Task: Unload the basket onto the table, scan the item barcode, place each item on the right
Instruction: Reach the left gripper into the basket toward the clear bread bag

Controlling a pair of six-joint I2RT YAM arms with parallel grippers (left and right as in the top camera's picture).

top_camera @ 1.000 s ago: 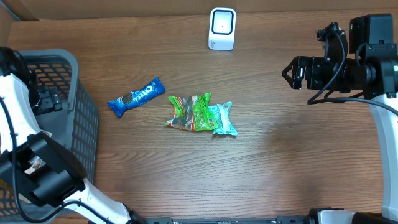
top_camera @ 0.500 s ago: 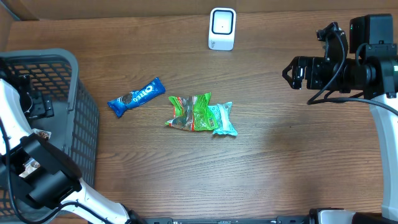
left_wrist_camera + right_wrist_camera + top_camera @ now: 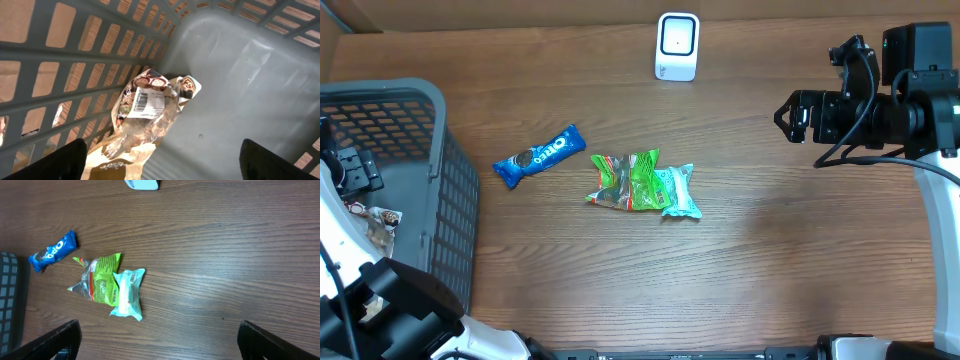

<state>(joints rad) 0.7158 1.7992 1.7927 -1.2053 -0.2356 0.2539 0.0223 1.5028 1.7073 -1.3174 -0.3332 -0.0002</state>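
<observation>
Blue wrapper (image 3: 539,156) reads Oreo; the clear packet (image 3: 150,125) shows a barcode label (image 3: 146,103).

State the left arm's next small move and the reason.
Probably move the left claw over the clear packet in the basket, to grasp it. The claw is open and the clear packet lies free on the basket floor.

Glossy film packet (image 3: 145,107), matt plastic basket (image 3: 240,75), grained wood table (image 3: 770,250).
</observation>
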